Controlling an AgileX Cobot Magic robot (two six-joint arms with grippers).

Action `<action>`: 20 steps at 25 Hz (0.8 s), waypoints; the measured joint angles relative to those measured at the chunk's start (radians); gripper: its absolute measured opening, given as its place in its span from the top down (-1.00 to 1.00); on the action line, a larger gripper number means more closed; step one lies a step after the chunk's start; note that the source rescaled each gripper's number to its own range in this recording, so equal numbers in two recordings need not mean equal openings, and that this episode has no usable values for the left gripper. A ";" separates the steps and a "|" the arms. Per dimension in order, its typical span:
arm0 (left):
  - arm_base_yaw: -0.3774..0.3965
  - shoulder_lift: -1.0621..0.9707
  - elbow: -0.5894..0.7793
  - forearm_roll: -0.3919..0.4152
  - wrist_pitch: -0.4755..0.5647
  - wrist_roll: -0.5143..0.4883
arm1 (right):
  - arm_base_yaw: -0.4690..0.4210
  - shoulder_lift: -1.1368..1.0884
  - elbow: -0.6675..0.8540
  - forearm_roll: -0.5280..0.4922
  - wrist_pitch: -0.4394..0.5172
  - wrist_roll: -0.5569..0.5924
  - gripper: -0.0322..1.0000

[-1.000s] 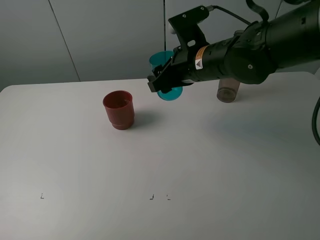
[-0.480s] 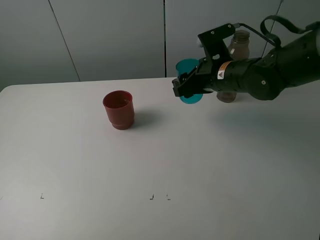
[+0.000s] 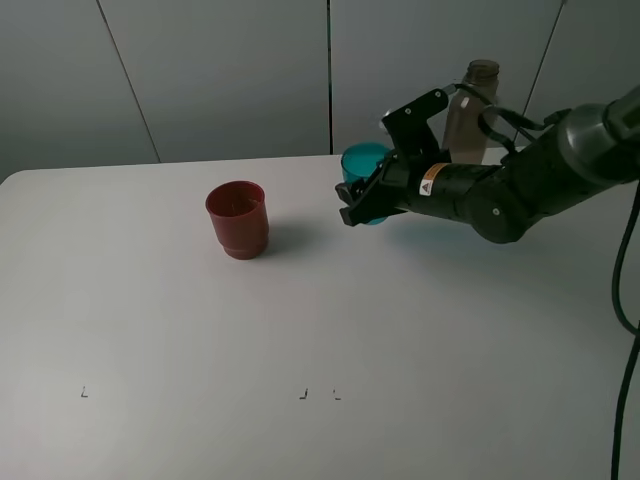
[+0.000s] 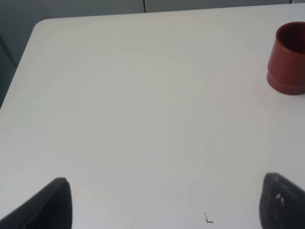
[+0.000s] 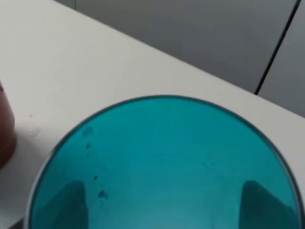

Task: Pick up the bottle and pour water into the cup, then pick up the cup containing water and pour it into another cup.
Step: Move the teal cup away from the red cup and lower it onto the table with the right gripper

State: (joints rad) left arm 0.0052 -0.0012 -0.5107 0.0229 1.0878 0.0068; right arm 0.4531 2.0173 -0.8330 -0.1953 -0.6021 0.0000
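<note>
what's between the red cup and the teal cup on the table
Nothing: the high view shows only bare white table between the red cup and the teal cup.

The right arm [image 3: 500, 190] is glossy black and rounded, with a small orange-and-white warning label, an angular black bracket on top and a black cable looping behind.
</note>
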 joint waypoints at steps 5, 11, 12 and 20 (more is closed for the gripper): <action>0.000 0.000 0.000 0.000 0.000 0.000 | -0.004 0.051 0.000 0.000 -0.028 -0.012 0.79; 0.000 0.000 0.000 0.000 0.000 0.000 | -0.012 0.091 0.000 0.000 -0.074 -0.014 0.79; 0.000 0.000 0.000 0.000 0.000 0.000 | -0.013 0.095 0.000 0.000 -0.079 -0.014 0.79; 0.000 0.000 0.000 0.000 0.000 0.000 | -0.013 0.102 0.000 0.000 -0.091 -0.014 0.79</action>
State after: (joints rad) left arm 0.0052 -0.0012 -0.5107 0.0229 1.0878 0.0068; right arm 0.4397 2.1196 -0.8330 -0.1953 -0.6927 -0.0141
